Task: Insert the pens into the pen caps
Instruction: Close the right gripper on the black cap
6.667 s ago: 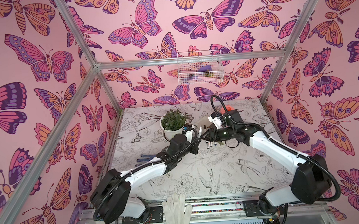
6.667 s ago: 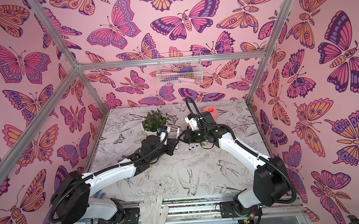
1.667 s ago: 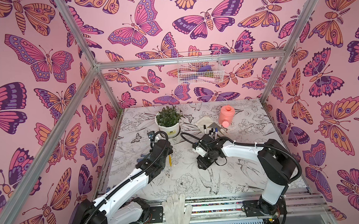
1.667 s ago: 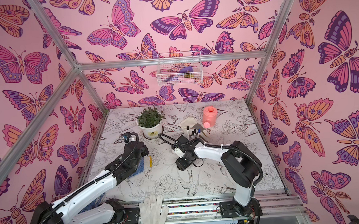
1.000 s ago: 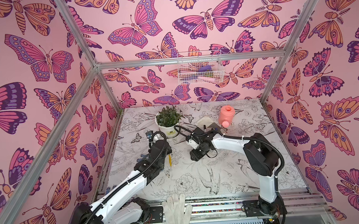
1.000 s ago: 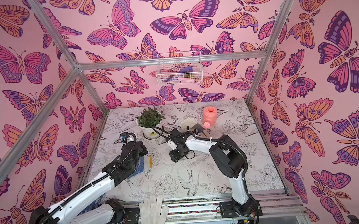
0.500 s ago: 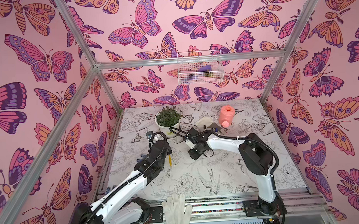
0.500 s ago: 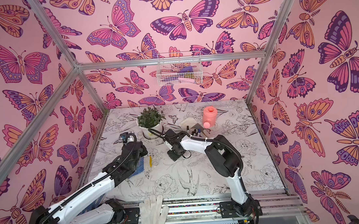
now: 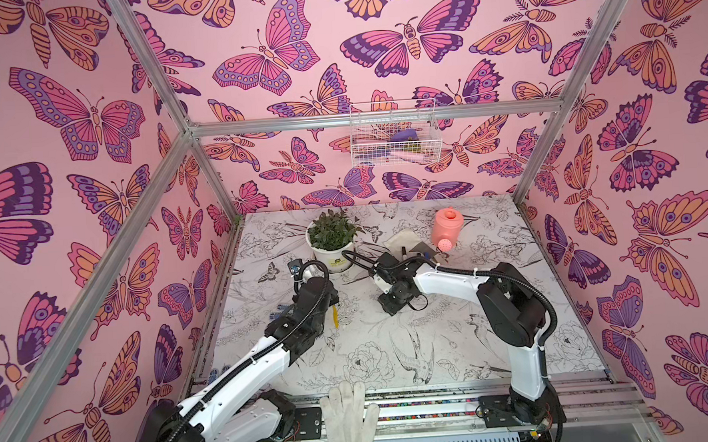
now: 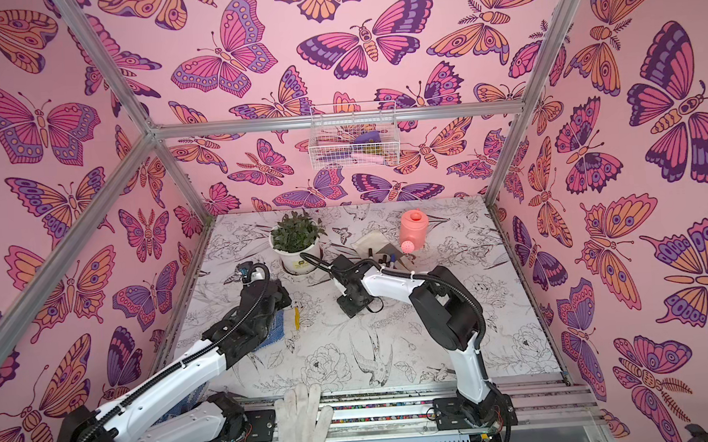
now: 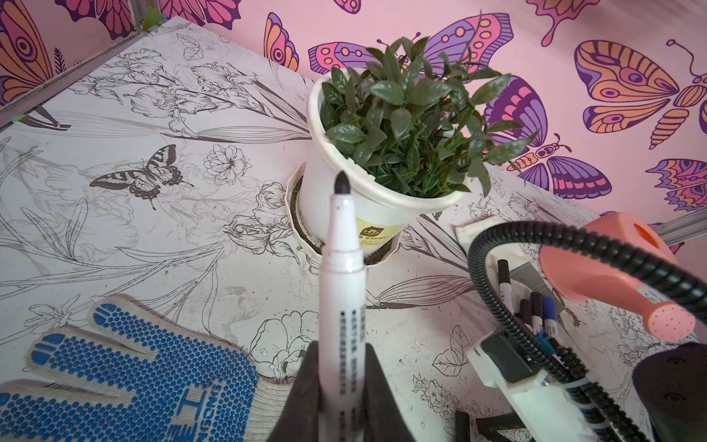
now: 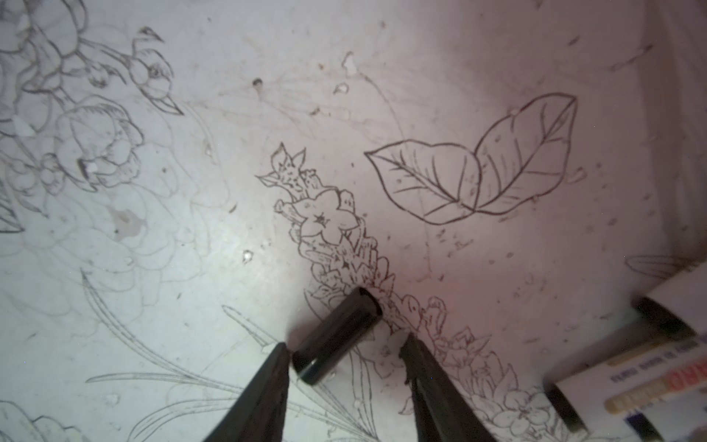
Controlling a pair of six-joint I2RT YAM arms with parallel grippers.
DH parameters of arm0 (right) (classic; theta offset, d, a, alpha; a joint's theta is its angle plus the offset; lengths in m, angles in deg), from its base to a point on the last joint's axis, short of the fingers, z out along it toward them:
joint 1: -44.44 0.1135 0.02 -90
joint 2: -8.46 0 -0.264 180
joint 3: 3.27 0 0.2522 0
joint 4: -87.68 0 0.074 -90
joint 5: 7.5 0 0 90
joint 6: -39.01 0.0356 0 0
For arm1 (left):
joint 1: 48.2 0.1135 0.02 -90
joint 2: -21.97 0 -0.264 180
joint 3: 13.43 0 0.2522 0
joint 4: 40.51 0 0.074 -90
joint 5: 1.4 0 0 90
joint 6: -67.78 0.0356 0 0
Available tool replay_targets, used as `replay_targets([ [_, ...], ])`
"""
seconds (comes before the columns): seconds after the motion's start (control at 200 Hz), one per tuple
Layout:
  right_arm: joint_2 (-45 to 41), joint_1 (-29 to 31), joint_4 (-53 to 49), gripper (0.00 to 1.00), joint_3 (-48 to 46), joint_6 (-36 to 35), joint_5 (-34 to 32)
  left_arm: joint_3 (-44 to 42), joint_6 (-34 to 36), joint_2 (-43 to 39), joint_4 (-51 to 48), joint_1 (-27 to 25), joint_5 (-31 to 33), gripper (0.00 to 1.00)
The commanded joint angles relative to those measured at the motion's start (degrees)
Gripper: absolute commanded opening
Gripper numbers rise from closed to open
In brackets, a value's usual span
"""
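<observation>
Blue letter H on glove (image 11: 145, 375), rest illegible

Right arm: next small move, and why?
Probably close the right gripper. Its black fingers stand open on either side of the short black plastic cap, which lies on the printed table and is not yet pinched. The left gripper holds the uncapped white marker pen, tip out, ready for capping.

right end effector (image 12: 344, 343): shifted toward plant pot (image 9: 332, 256) | now apparently straddling black cap (image 12: 336, 338)
</observation>
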Motion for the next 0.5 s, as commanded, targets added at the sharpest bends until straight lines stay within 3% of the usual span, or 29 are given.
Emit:
replay_targets([
  [0.0, 1.35, -0.04, -1.6, 0.5, 1.68, 1.1, 4.28, -0.71, -0.06, 0.04, 0.99, -0.41, 0.52, 0.0],
  [0.215, 5.68, -0.08, -5.17, 0.47, 5.87, 2.0, 3.2, -0.99, 0.02, -0.39, 1.04, -0.34, 0.68, 0.0],
  [0.496, 6.2, 0.04, -8.48, 0.33, 6.21, 2.05, -2.37, -0.46, 0.34, 0.17, 1.05, -0.32, 0.58, 0.0],
])
